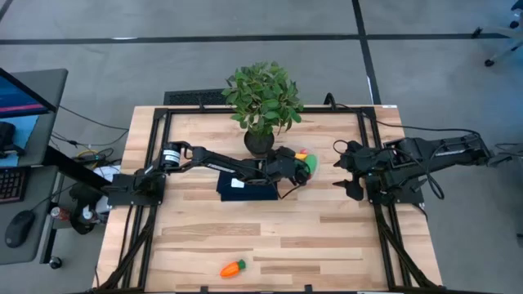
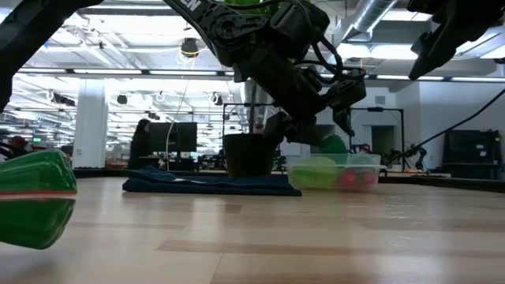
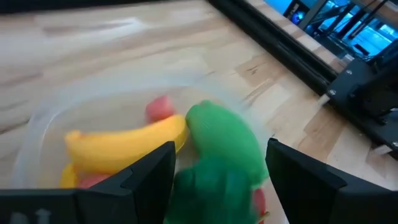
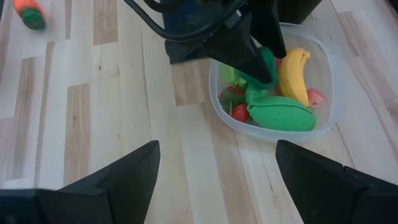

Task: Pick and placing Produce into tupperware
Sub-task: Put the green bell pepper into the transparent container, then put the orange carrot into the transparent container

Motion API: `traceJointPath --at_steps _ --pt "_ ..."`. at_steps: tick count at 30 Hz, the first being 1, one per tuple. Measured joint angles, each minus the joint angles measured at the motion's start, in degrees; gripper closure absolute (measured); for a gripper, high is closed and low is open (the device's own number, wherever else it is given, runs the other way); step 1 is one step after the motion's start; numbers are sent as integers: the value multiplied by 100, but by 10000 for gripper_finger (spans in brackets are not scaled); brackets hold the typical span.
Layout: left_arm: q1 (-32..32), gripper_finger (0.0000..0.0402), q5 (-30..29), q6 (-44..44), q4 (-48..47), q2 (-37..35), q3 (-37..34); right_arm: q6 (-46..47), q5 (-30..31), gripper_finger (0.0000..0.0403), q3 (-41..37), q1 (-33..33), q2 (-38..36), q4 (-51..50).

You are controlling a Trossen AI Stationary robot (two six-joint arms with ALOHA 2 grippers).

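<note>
- Nearest the table's front edge lies the orange carrot (image 1: 233, 268) with its green top, alone on the bare wood and well apart from everything else.
- Further back, mid-table, the left gripper (image 4: 264, 65) hangs over the tupperware (image 4: 333, 81), its fingers parted with a green piece (image 3: 217, 146) between them; from the blur in the wrist view, it looks loose rather than clamped, though I cannot tell for sure.
- The tupperware sits just beside the dark blue cloth (image 1: 245, 189) and holds a yellow banana (image 4: 295, 74), a ridged green pod (image 4: 283, 113), small red berries (image 4: 238, 109) and a pink piece (image 4: 316, 96).
- The right gripper (image 1: 347, 169) waits raised at the table's right side, near its frame, fingers spread wide and empty.
- Behind the cloth stands the potted plant (image 1: 261, 102), near the table's (image 1: 327, 237) back edge.
- Off the table to the left is a desk with a keyboard (image 1: 11, 184) and mouse (image 1: 20, 229).
</note>
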Motion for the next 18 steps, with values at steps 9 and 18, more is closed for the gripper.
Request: traceJointPath --at_steps 9,18 --pt "0 163 221 1058 -147 2 898 -1 -1 88 0 1 0 0" --pt "-215 163 1529 1989 -2311 2 2285 0 -1 88 0 -1 2 -11"
